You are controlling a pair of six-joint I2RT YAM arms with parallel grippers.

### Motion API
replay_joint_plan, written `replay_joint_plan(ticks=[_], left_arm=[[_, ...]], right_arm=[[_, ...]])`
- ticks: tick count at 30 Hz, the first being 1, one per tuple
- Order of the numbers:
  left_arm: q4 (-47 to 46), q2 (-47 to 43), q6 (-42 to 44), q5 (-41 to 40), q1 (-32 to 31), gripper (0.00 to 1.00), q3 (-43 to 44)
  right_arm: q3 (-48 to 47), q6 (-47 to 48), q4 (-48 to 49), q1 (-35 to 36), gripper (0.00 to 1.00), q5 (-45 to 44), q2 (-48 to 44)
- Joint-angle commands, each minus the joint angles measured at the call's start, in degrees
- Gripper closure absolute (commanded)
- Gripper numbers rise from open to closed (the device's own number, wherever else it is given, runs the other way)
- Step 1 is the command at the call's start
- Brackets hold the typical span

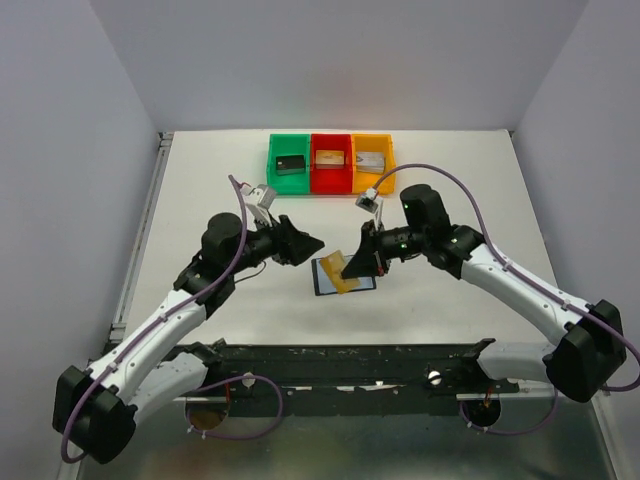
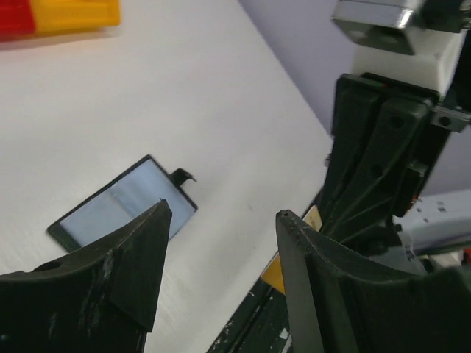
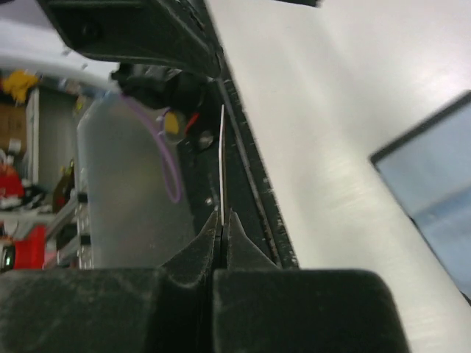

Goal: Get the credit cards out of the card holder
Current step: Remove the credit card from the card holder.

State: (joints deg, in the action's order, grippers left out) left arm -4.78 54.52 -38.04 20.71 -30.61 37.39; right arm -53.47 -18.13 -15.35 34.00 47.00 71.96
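Observation:
The card holder [image 1: 326, 274] lies open and flat on the white table, its bluish-grey inside facing up; it also shows in the left wrist view [image 2: 121, 206] and at the right edge of the right wrist view [image 3: 434, 184]. My right gripper [image 1: 352, 270] is shut on a tan-gold credit card [image 1: 346, 284], held well above the holder's left and middle part. That card appears edge-on between the closed fingertips [image 3: 223, 162]. My left gripper [image 1: 316, 243] hovers just beyond the holder's far-left side, open and holding nothing [image 2: 221, 220]. Other credit cards are hidden.
Three bins stand in a row at the back: green [image 1: 290, 163], red [image 1: 331, 160] and orange [image 1: 372, 160], each holding a blocky item. The black base rail [image 1: 340, 358] runs along the near table edge.

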Motion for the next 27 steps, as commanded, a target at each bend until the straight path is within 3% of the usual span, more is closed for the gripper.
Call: replay_joint_plan(ticks=[1, 4, 10, 27], left_arm=[[-6.7, -7.0, 4.2, 22.4, 1.4, 0.30, -0.8], [-4.9, -9.8, 8.0, 28.2, 2.0, 0.26, 1.8], [-0.9, -7.7, 11.0, 38.7, 2.6, 0.30, 5.7], [4.3, -2.7, 14.8, 39.9, -0.8, 0.43, 6.6]], right_arm=[[-4.4, 10.0, -12.1, 3.8, 1.00, 8.8, -1.3], [-5.4, 12.1, -14.2, 4.3, 1.00, 11.3, -1.4], [-9.4, 15.7, -20.4, 5.5, 1.00, 12.9, -0.8], [-15.9, 16.7, -25.1, 8.5, 1.00, 9.9, 1.6]])
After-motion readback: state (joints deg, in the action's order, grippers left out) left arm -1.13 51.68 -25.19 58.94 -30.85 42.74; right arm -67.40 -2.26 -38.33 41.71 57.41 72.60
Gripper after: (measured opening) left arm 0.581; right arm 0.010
